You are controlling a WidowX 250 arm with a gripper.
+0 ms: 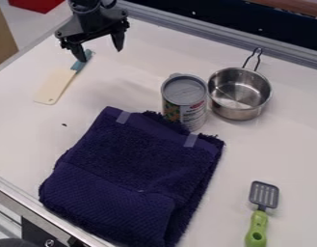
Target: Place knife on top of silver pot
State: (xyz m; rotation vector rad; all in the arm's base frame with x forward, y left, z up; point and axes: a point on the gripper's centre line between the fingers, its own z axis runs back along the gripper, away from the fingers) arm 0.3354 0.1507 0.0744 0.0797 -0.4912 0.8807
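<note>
To the right of the folded navy towel (135,178), a green-handled slotted spatula (257,226) is lying. At the towel's far edge a can (184,100) is standing; beyond the towel, to the right, the silver pot (240,94) is waiting. Beyond the towel, to the left, the knife (56,86) is lying flat, the claw (100,54) hanging by its handle, fingers apart. Being thin, it risks slipping if they are closing too high.

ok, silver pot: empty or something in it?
Empty: bare metal shows across the inside of the silver pot, and the knife lies apart from it on the white tabletop.
</note>
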